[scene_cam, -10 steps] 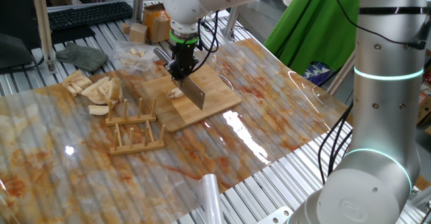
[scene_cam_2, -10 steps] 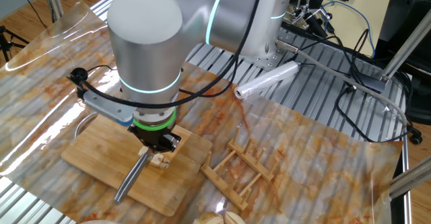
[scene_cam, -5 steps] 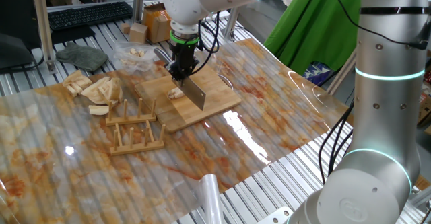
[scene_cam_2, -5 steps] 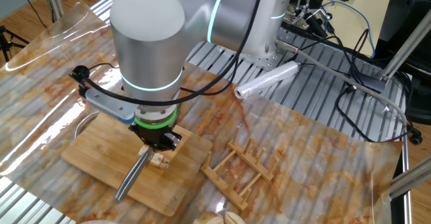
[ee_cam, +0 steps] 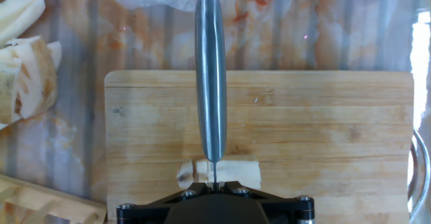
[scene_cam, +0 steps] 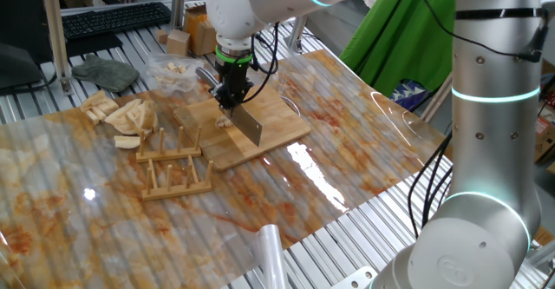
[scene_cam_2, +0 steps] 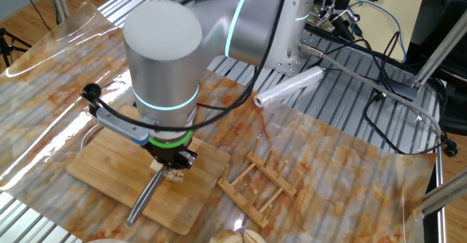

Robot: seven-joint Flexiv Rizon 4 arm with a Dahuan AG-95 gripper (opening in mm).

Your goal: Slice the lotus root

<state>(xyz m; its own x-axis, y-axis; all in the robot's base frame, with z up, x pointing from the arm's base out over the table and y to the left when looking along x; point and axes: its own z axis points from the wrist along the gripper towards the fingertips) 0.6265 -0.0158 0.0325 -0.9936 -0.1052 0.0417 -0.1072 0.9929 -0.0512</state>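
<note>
The lotus root (ee_cam: pixel 219 171) is a small cream chunk lying on the bamboo board (ee_cam: pixel 323 136). It also shows in one fixed view (scene_cam: pixel 224 121) and in the other fixed view (scene_cam_2: pixel 174 176). My gripper (ee_cam: pixel 213 182) is shut on a steel knife (ee_cam: pixel 210 76) and holds it edge-down across the middle of the root. In one fixed view the gripper (scene_cam: pixel 231 96) stands right over the root, with the knife's blade (scene_cam: pixel 248 126) reaching toward the board's front. In the other fixed view the gripper (scene_cam_2: pixel 171 161) hides most of the root, and the knife (scene_cam_2: pixel 149 197) runs out past it.
A heap of tan wedge slices (scene_cam: pixel 121 114) lies left of the board (scene_cam: pixel 277 120), and a clear plastic bag (scene_cam: pixel 172 70) with pale chunks lies behind it. A wooden rack (scene_cam: pixel 173 169) stands in front. A plastic roll (scene_cam: pixel 269 252) lies near the table's front edge.
The gripper and knife have moved down a little over the board in one fixed view. The lotus root has stayed in place.
</note>
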